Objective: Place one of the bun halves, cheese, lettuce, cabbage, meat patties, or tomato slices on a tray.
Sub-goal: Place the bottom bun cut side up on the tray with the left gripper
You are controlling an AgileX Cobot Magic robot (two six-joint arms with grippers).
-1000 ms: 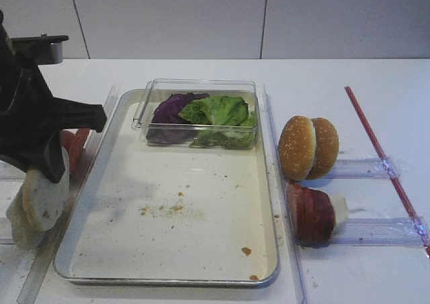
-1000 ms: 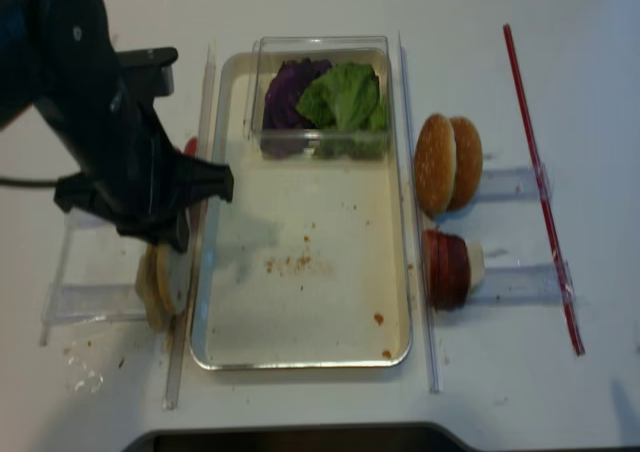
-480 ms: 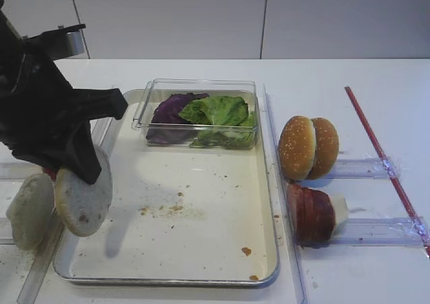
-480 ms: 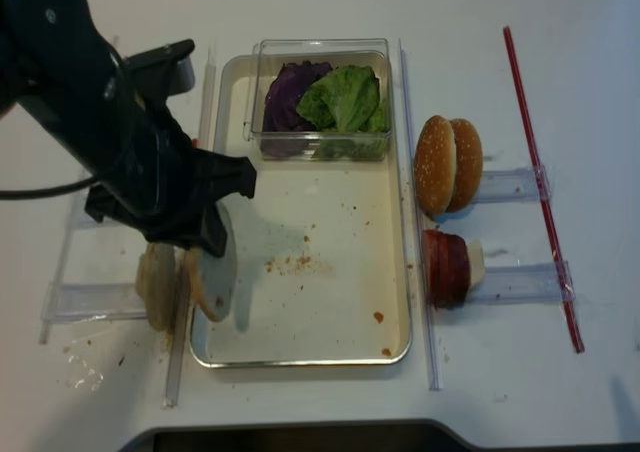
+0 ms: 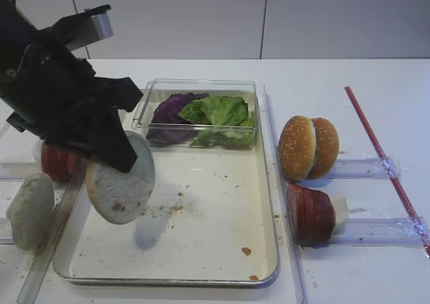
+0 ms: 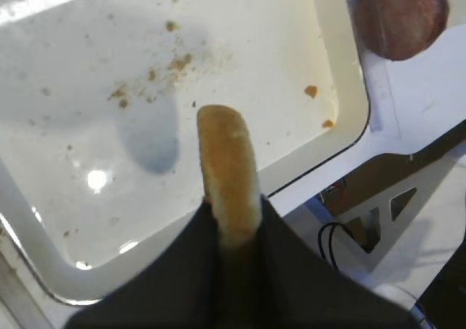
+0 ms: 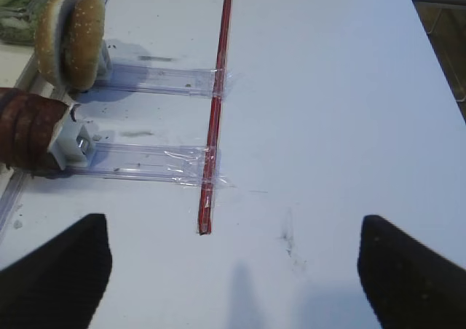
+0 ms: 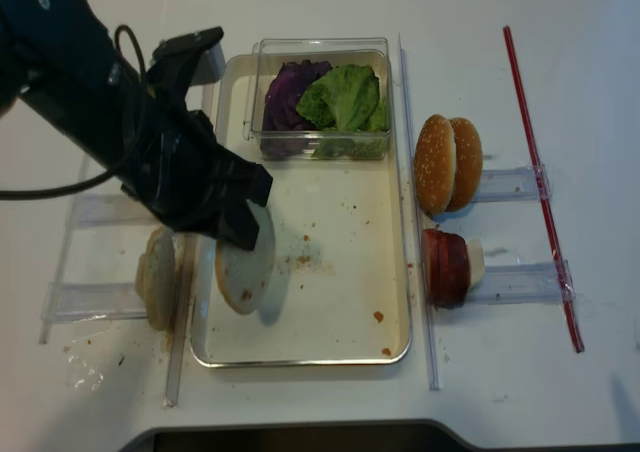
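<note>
My left gripper (image 5: 130, 157) (image 8: 245, 234) (image 6: 233, 211) is shut on a pale bun half (image 5: 121, 187) (image 8: 245, 268) (image 6: 228, 170), which hangs on edge above the left part of the silver tray (image 5: 215, 210) (image 8: 345, 302) (image 6: 80, 81). A second bun half (image 5: 30, 210) stands in the rack left of the tray. Lettuce (image 5: 222, 110) and purple cabbage (image 5: 171, 109) lie in a clear box at the tray's far end. Tomato slices (image 5: 57, 161) show behind the arm. Meat patties (image 5: 310, 213) (image 7: 25, 129) stand right of the tray. Cheese is out of view. My right gripper (image 7: 233, 285) is open over bare table.
Golden sesame buns (image 5: 309, 147) (image 7: 69, 38) stand in a clear rack right of the tray. A long red strip (image 5: 383, 159) (image 7: 215, 118) is taped across the racks at the far right. Crumbs dot the tray floor. The table's front edge runs just beyond the tray.
The left gripper has carried the bun half rightward and upward, from the rack left of the tray to above the tray's left part. The other bun half stayed in the rack.
</note>
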